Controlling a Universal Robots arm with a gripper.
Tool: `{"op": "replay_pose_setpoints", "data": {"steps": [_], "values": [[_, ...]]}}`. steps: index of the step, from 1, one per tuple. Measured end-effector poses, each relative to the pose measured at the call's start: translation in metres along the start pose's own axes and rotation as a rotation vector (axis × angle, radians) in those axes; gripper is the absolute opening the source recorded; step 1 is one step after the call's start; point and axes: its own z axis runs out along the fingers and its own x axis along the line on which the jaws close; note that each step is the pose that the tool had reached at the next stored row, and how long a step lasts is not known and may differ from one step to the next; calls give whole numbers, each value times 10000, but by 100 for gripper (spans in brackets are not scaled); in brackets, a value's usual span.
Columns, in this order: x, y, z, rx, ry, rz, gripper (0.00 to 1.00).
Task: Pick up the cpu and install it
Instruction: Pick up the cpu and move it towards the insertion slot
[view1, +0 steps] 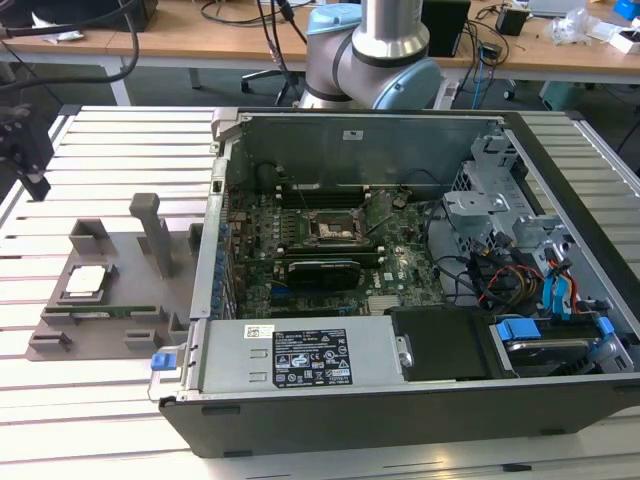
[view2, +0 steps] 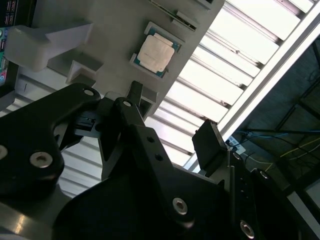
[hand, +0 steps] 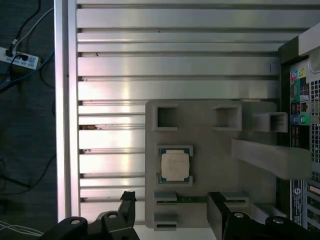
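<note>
A grey fixture plate (hand: 200, 120) lies on the slatted metal table (hand: 175, 65), just beside the open computer case (view1: 400, 400). The cpu (hand: 175, 166) sits flat in a square pocket of that plate, silver top up. A green memory stick (hand: 192, 199) lies in a narrow slot just beside it. Inside the case the motherboard (view1: 400, 265) lies flat with its black-framed socket (view1: 335, 232) near the middle. Cables and blue-tabbed drive bays (view1: 520, 330) fill the end at the exterior view's right. The arm (view1: 375, 50) rises from behind the case. The gripper (hand: 171, 197) hangs above the fixture plate, pointing down at it. Its two black fingers (hand: 128, 202) are spread wide with nothing between them, and the cpu lies below, apart from both fingertips
</note>
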Motion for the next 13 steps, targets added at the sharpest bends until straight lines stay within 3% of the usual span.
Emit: {"op": "replay_pose_setpoints", "data": {"steps": [13], "values": [[2,0,76,0,0,0,68]]}}
